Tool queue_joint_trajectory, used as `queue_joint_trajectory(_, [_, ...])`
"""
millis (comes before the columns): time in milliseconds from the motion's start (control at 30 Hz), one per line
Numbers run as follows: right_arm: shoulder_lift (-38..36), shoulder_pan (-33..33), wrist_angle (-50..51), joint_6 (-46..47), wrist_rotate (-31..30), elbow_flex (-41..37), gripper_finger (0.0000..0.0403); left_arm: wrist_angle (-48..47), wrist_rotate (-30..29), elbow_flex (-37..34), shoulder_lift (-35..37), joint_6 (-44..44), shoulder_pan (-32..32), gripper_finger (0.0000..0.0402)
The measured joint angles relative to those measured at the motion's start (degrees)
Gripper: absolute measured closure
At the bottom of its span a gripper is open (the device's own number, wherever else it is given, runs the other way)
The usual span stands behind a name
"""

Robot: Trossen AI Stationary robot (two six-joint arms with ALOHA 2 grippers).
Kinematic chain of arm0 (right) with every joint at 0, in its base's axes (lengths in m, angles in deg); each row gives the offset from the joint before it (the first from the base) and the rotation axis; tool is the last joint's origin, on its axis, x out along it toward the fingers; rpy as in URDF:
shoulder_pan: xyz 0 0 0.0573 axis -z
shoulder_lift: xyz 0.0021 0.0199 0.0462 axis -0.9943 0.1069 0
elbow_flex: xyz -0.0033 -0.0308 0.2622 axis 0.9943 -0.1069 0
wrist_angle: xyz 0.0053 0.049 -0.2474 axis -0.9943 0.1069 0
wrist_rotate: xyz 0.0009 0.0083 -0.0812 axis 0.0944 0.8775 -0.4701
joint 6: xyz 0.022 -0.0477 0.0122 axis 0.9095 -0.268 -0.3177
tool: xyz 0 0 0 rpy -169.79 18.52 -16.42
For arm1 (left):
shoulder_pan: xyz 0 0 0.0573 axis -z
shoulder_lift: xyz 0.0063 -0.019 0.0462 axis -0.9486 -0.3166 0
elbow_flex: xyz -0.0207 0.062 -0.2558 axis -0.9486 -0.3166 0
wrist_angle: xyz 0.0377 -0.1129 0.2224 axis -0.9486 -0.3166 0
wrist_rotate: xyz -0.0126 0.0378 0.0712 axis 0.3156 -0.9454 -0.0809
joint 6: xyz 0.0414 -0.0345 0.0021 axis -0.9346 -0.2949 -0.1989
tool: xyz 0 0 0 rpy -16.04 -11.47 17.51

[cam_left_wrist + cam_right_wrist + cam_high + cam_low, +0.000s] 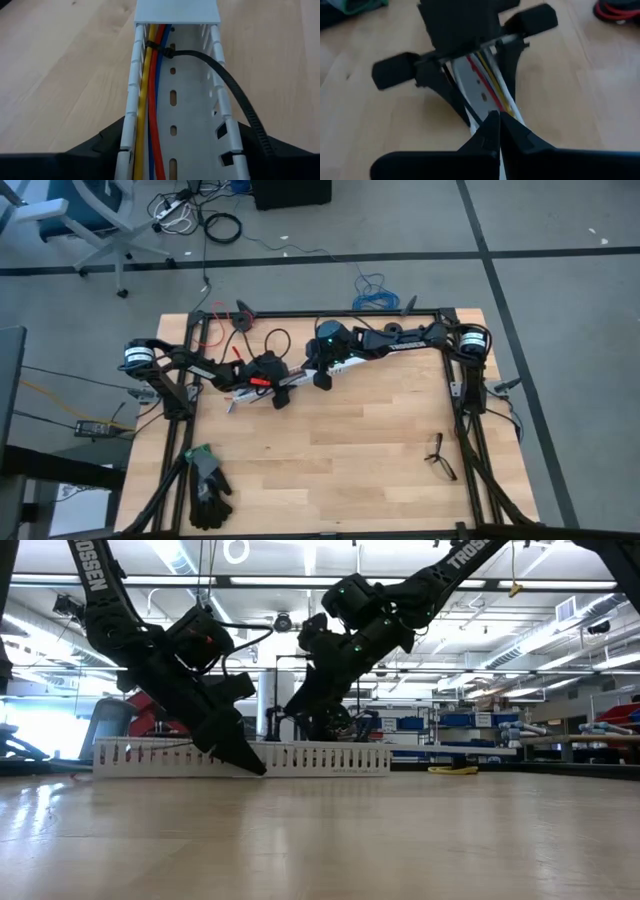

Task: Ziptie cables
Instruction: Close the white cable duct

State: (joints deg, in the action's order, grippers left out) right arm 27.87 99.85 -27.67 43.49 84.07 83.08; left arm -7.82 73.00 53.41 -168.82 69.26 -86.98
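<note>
A white slotted channel [190,95] lies on the table, and the cables [152,100], yellow, red and blue, run along its floor. The black ziptie [161,49] is looped around them near the channel's covered end, and its tail [240,100] rises out over one wall. My left gripper [270,388] straddles the channel, one finger [107,145] at each wall. My right gripper [497,125] is shut just beside it, over the channel [480,90], and a thin black strip [462,100] runs to its tips. In the low view both grippers [235,745] [300,700] slant down at the channel [320,757]. My left gripper holds the white channel between its two fingers, one outside each side wall [125,150] [232,145]. The fingers come from above, slanting down across the channel. The channel lies flat on the table. My right gripper is shut on the ziptie's tail [475,117], pinched at the fingertips [490,125]. It comes slanting from above, and its own fingers hide the contact spot.
A pair of black gloves [205,485] lies near the table's near left corner. A small black forked object [440,458] lies near the right edge. Red wire [205,330] sits at the far left corner. Bare wood lies across the table's near middle.
</note>
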Motion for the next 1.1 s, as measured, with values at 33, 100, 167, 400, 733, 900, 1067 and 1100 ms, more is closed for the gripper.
queue_joint_trajectory(33, [-0.17, 0.08, 0.69, 0.01, -0.1, 0.0, 0.0403, 0.06, 0.3, -0.01, 0.0, 0.01, 0.01, 0.0141])
queue_joint_trajectory(100, [-0.45, 0.26, 1.35, -0.03, -0.12, -0.03, 0.0403, 0.35, 0.82, -0.04, 0.07, 0.03, 0.0, 0.0138])
queue_joint_trajectory(167, [-0.55, 0.28, 1.33, -0.03, -0.13, -0.15, 0.0403, 0.45, 0.92, -0.04, 0.08, 0.13, 0.0, 0.0131])
queue_joint_trajectory(400, [-0.57, 0.42, 2.12, 0.27, -0.21, -0.33, 0.0403, 2.9, 1.11, 0.01, 0.13, -0.02, 0.0, 0.0096])
queue_joint_trajectory(733, [-0.57, 0.42, 9.0, 0.67, -0.31, -0.33, 0.0403, 5.0, 1.15, -0.02, 0.13, -0.02, 0.0, 0.0123])
queue_joint_trajectory(900, [-0.57, 0.42, 10.93, 0.6, -3.24, -0.33, 0.0403, 5.12, 1.18, -0.02, 0.13, -0.02, 0.0, 0.016])
queue_joint_trajectory(1067, [-0.6, 0.48, 11.42, 1.38, -4.31, -0.33, 0.0403, 5.14, 1.2, -0.02, 0.13, -0.02, 0.0, 0.0173])
queue_joint_trajectory(1100, [-0.61, 0.46, 11.85, 1.39, -5.17, -0.33, 0.0403, 5.12, 1.2, -0.02, 0.13, 0.0, 0.0, 0.0173])
